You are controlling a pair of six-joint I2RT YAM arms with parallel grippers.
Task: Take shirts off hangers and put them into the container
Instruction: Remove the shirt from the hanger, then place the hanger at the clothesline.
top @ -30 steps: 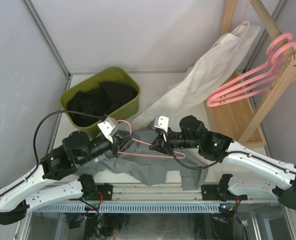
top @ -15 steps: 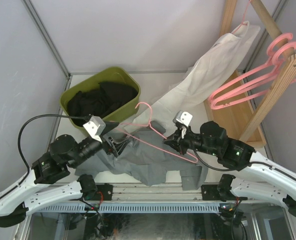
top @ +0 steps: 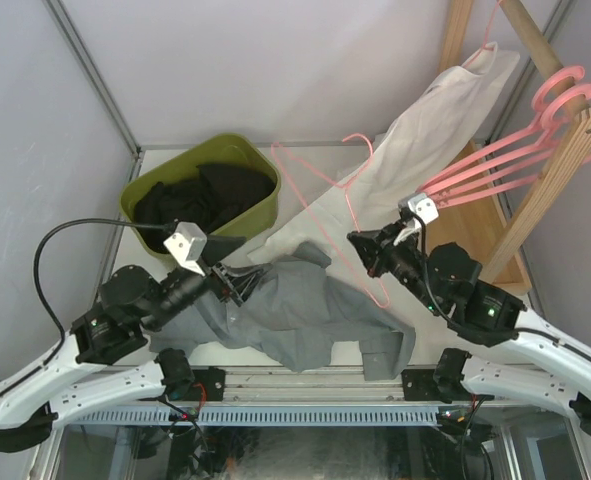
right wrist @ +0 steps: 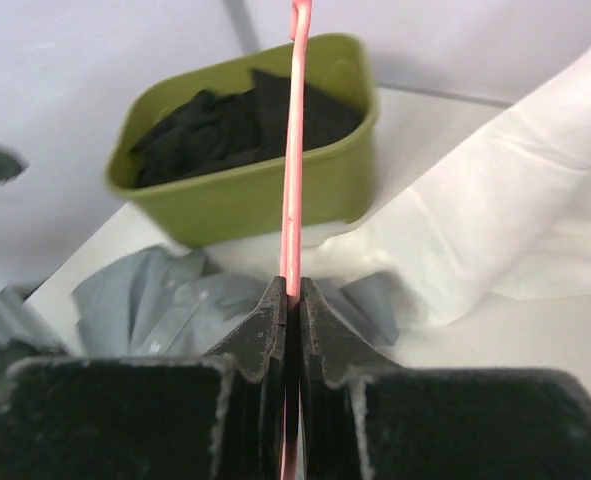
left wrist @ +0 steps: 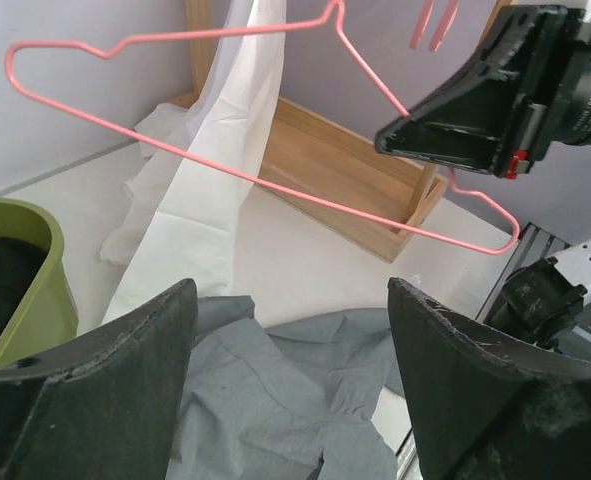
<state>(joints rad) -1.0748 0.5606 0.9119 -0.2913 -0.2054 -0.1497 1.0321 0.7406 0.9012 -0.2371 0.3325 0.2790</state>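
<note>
A grey shirt (top: 295, 315) lies crumpled on the table near the front edge, off any hanger. My left gripper (top: 237, 285) hovers open high above its left part, and the grey shirt (left wrist: 275, 400) shows between the wide fingers with nothing held. My right gripper (top: 360, 245) is shut on a bare pink hanger (right wrist: 293, 150), held in the air above the table's middle. The olive container (top: 247, 220) stands at the back left with black shirts (top: 200, 200) in it. A white shirt (top: 415, 150) hangs from the rack, its lower part trailing onto the table.
A light wooden rack (top: 565, 170) stands at the right, with several empty pink hangers (top: 495, 165) on its pole. Its flat wooden base (top: 465, 240) lies under them. Grey walls close the back and both sides.
My left gripper opened and rose a little. My right gripper carried the bare hanger up and back to the right; the shirt stayed on the table.
</note>
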